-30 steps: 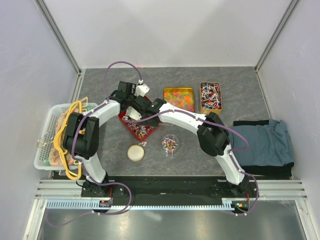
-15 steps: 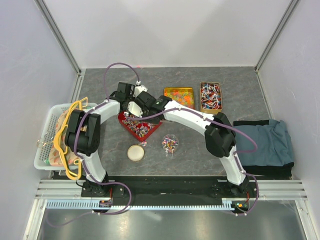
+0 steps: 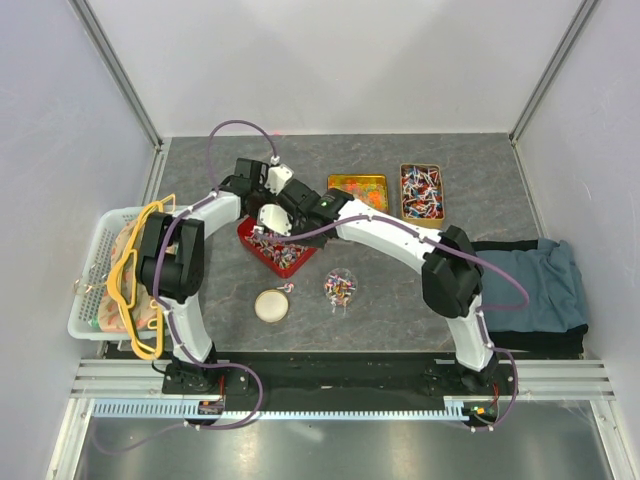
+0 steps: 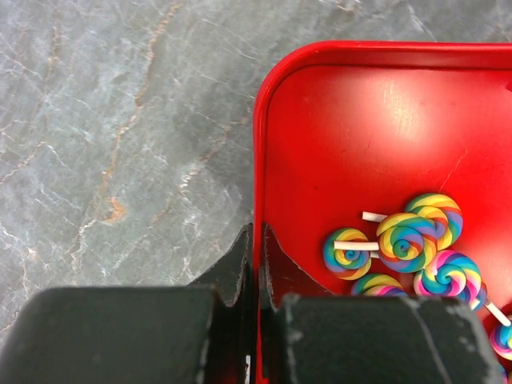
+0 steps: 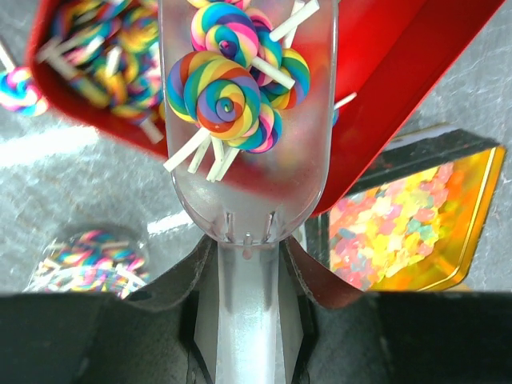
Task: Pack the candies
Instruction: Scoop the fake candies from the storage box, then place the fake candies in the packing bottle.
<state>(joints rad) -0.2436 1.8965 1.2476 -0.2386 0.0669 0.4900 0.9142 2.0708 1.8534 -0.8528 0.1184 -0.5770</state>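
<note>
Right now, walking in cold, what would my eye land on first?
The rainbow lollipops heaped in a clear scoop, which the right tool holds over the red tray at mid-table. The left tool pinches that tray's rim. Behind them at the back, a gold tin of bright gummies glows.

From above, the white robot arms [image 3: 380, 232] hide part of the red plastic tray [image 3: 246, 240]. The left wrist view cuts it off at right and bottom. The rainbow swirl lollipops [image 5: 80, 262] in the round clear cup [image 5: 36, 276] are blurred.
</note>
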